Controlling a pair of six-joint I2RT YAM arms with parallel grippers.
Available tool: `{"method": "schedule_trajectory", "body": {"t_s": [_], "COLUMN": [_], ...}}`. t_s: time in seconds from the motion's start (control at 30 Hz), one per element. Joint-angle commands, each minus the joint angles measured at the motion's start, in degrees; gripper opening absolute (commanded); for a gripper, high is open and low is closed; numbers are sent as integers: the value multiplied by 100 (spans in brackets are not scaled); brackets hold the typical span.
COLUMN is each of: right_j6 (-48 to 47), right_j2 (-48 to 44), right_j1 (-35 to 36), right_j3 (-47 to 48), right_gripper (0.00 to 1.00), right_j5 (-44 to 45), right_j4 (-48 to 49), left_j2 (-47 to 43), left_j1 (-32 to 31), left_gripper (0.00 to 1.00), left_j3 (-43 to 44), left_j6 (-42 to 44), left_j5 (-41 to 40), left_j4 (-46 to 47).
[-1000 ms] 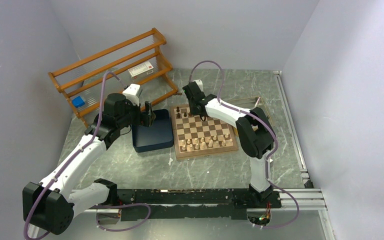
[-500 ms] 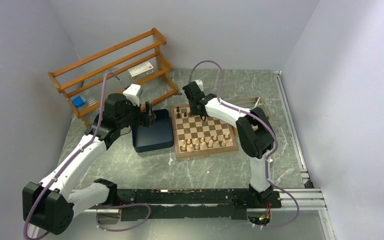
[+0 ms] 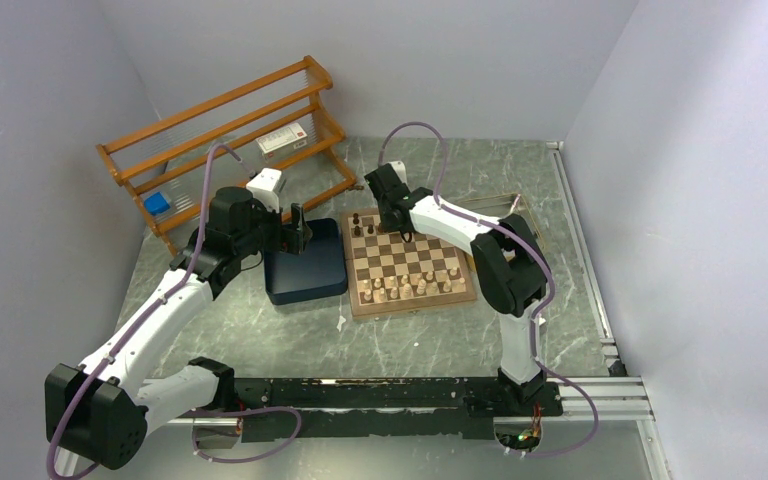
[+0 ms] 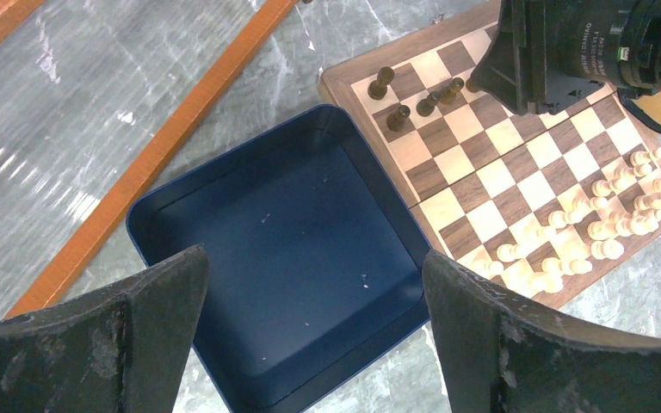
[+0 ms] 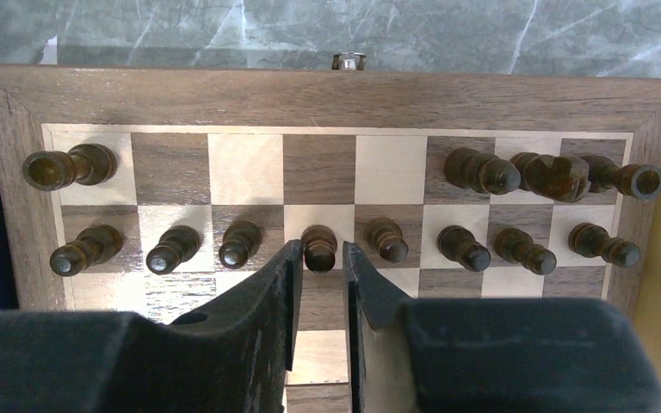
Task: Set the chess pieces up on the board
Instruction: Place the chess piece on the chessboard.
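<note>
My right gripper (image 5: 321,258) is low over the far side of the chessboard (image 5: 327,99), its fingers only narrowly apart on either side of a dark pawn (image 5: 318,245) that stands on the fourth square of the pawn rank. I am there to seat that pawn in its row. Whether the pads are touching it I cannot tell. By my count the rank has eight dark pawns, so I judge it full. Behind it stand four dark pieces: one rook (image 5: 69,165) in the left corner and three bunched at the right end around a knight (image 5: 559,175). That leaves four back-rank squares bare. My left gripper (image 4: 314,258) hangs with fingers spread wide over the dark blue tray (image 4: 224,168), idle, and I see no piece in the part that shows. The pale chessmen (image 4: 602,215) crowd the near side in two rows, too tightly for a sure count
</note>
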Motion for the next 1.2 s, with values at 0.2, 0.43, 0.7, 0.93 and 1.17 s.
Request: {"method": "schedule_trajectory", "body": {"t_s": [0.2, 0.43, 0.7, 0.93, 1.17], "right_j6": [-72, -163, -1137, -2330, -3325], "right_j2": [-113, -207, 40, 747, 1284], "right_j1": [21, -14, -212, -492, -903], "right_j3": [177, 525, 724, 1026, 1287], "right_gripper": [28, 30, 31, 33, 40], "right_j5": [2, 156, -672, -1854, -3517], "right_j4": [55, -70, 1008, 2218, 2787], "left_j2": [-91, -117, -207, -298, -346], "left_j1": [-44, -43, -50, -60, -122], "left_gripper": [98, 98, 98, 98, 98], "left_j3": [28, 60, 6, -13, 3], "left_j6": [57, 62, -17, 23, 65], "left_j5": [-30, -32, -213, 41, -21], "left_j4": [2, -93, -130, -63, -69]}}
